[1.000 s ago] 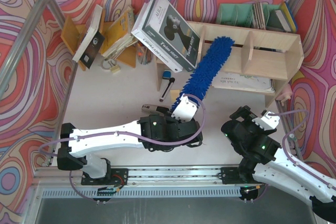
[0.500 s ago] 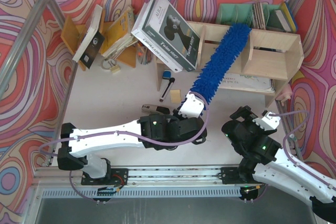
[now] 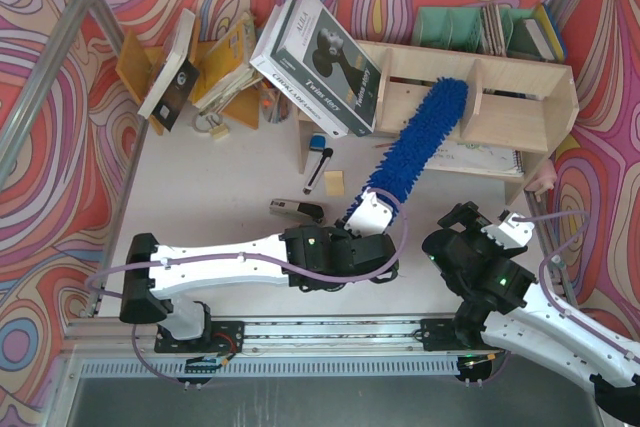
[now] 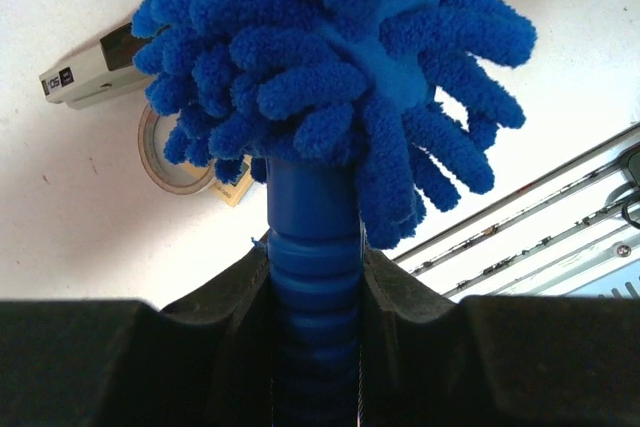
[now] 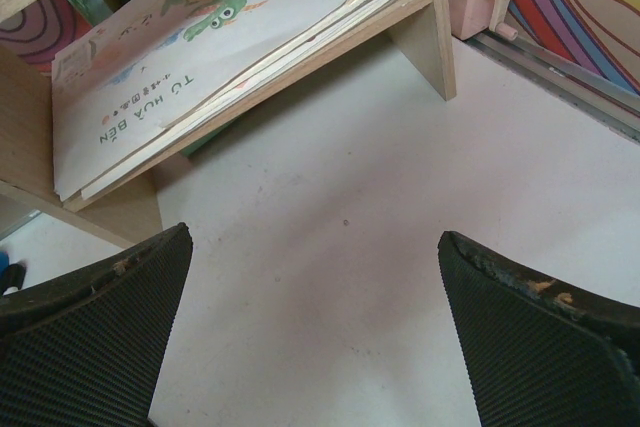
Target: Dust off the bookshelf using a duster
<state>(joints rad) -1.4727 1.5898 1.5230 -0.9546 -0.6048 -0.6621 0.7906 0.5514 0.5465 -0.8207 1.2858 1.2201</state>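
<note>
Top external view: duster (image 3: 420, 142) slants from left hand (image 3: 372, 209) to bookshelf (image 3: 520, 97), tip in its middle upper bay.
Left hand: clamped on duster handle.
Right hand (image 5: 312, 247): fingers apart, empty.

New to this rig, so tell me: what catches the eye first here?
The bright-blue duster, gripped by the left end effector, slants up onto the plywood bookshelf at centre right. A large black-and-white book tilts at its left end, amid swirling pink walls.

White table (image 3: 220, 182) bears the bookshelf (image 3: 505, 115); stapler (image 3: 296, 210); marker (image 3: 318, 163).
</note>
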